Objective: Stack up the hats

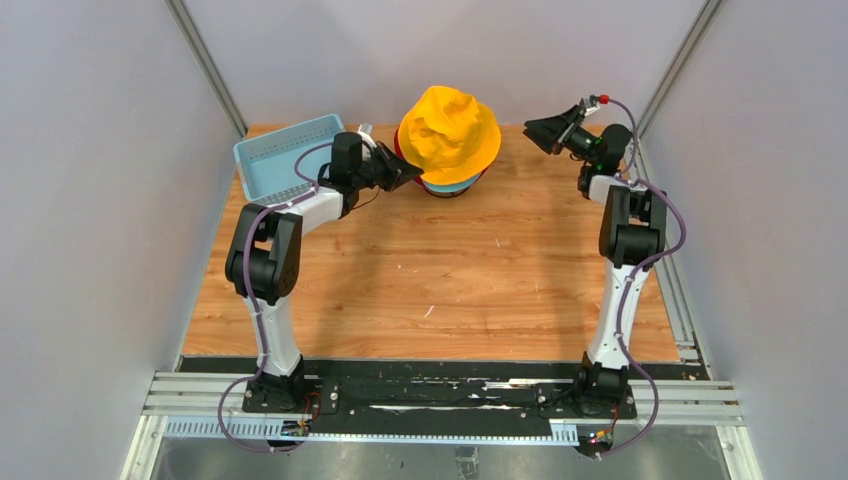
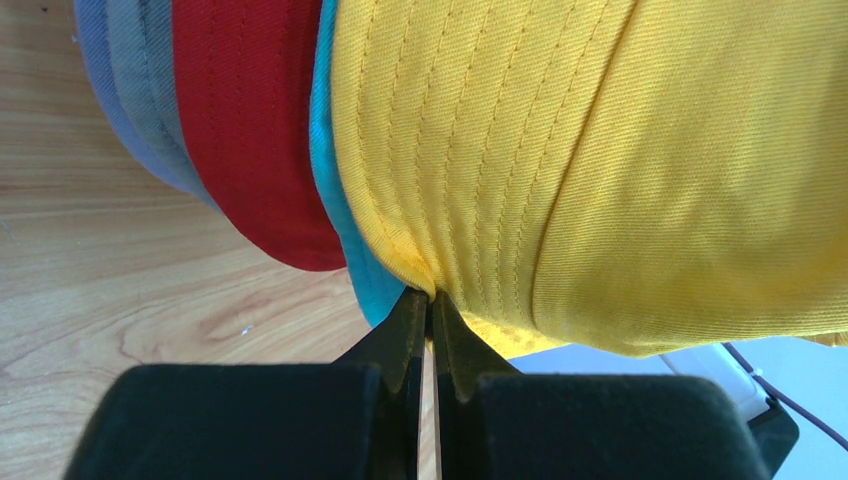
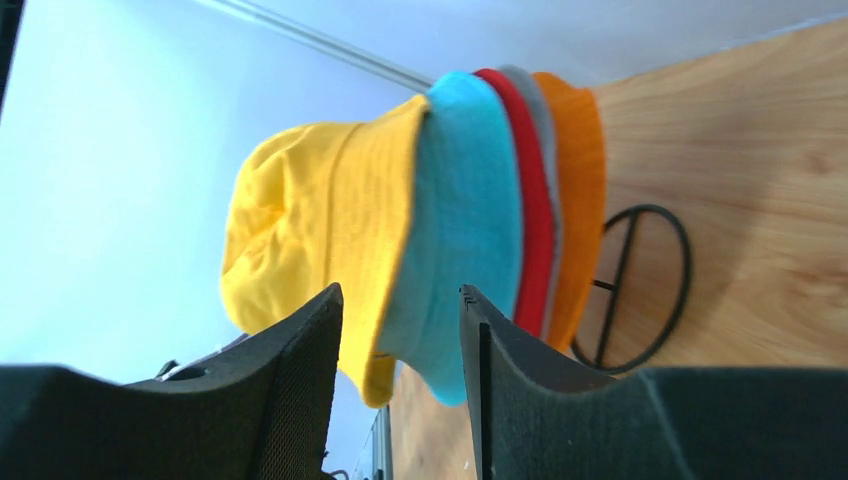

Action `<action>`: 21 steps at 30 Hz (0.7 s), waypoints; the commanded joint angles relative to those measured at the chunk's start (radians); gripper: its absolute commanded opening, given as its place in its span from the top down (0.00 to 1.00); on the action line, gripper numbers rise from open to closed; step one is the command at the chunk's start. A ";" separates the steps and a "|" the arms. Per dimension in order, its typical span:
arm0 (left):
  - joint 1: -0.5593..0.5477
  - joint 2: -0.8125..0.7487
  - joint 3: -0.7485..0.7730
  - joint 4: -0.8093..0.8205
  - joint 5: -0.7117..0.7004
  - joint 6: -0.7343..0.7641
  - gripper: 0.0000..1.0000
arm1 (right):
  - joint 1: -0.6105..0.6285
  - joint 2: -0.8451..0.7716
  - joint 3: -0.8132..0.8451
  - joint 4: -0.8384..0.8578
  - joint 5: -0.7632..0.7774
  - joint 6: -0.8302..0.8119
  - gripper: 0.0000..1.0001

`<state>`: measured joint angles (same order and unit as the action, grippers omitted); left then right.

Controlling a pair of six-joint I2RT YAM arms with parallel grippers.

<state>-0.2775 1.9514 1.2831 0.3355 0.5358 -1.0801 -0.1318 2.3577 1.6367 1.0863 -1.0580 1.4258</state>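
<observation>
The hats sit stacked on a black wire stand [image 3: 640, 290] at the back middle of the table. The yellow hat [image 1: 450, 130] is on top, with teal [image 3: 470, 220], red [image 3: 535, 220], grey [image 3: 545, 130] and orange [image 3: 580, 190] brims under it. My left gripper [image 1: 415, 178] is at the stack's left side. Its tips [image 2: 432, 300] are shut on the edge of the yellow hat's brim [image 2: 600, 150], beside the teal [image 2: 365, 270] and red [image 2: 250, 120] brims. My right gripper [image 1: 535, 130] hangs open to the right of the stack, apart from it, with nothing between its fingers [image 3: 400, 295].
A light blue perforated basket [image 1: 275, 160] stands at the back left, right behind the left arm's forearm. Grey walls close in the table on the left, back and right. A metal rail runs along the table's right edge.
</observation>
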 commanded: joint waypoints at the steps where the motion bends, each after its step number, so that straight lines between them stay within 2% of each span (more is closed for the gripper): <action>1: -0.014 -0.041 -0.012 0.001 -0.007 0.028 0.95 | 0.031 0.001 -0.003 0.321 -0.020 0.262 0.53; 12: -0.008 -0.045 0.002 -0.004 -0.015 0.029 0.95 | 0.114 0.011 -0.018 0.334 -0.022 0.267 0.53; 21: 0.024 -0.037 0.001 -0.005 -0.013 0.027 0.95 | 0.131 0.007 -0.065 0.339 -0.024 0.249 0.53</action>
<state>-0.2699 1.9453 1.2831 0.3336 0.5270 -1.0721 -0.0105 2.3608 1.5944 1.3682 -1.0679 1.6802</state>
